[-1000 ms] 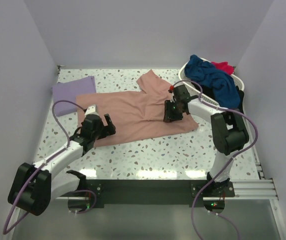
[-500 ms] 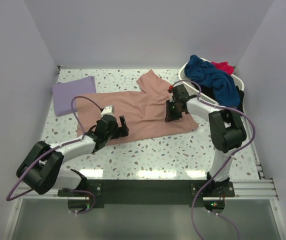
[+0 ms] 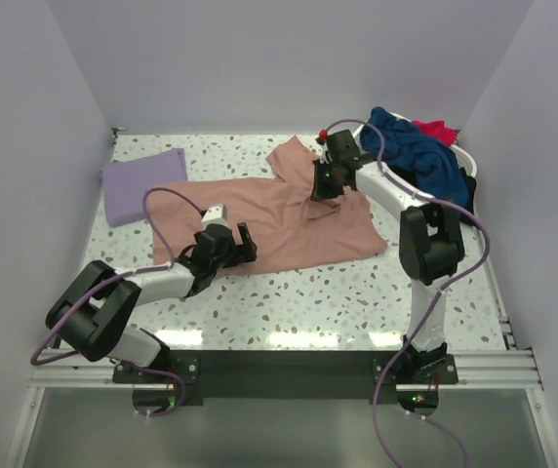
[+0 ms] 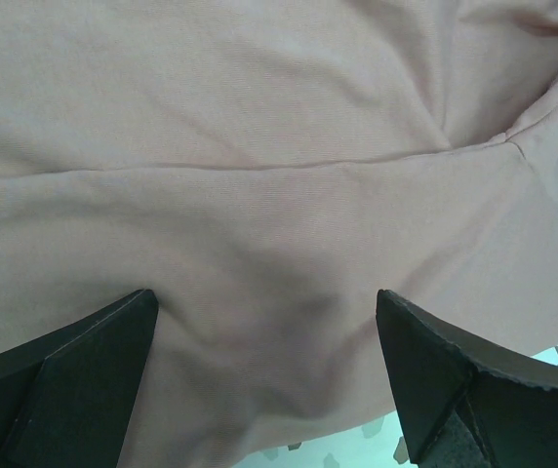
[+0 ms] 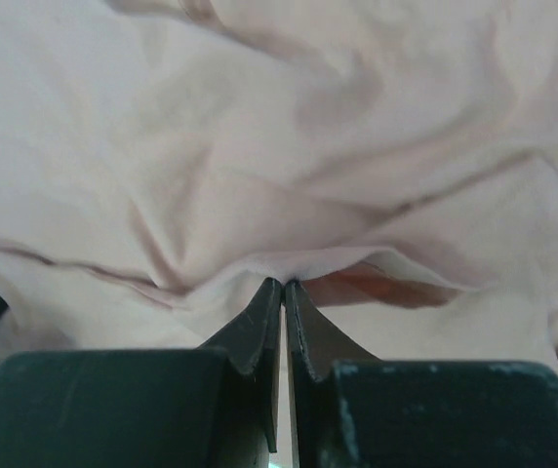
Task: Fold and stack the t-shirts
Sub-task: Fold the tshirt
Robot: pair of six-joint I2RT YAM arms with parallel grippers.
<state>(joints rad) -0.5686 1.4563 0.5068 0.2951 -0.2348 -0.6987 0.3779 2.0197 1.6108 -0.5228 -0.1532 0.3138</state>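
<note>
Right pincer (image 5: 282,288) pinched shut, seemingly on pink t-shirt (image 3: 269,210) fold hidden between tips; left pincer (image 4: 266,297) wide.

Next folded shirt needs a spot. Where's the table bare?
Bare table lies along the near edge in front of the pink shirt, and at the back between the lavender shirt and the pink sleeve. Crowded by the basket.

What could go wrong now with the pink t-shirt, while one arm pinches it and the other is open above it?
1. The right fingers are shut on only a thin fold of the pink t-shirt, at their very tips; it may slip out when lifted.
2. The left fingers stand open over the near edge and hold nothing; if the right arm pulls alone, the cloth may drag and bunch instead of folding flat.
</note>
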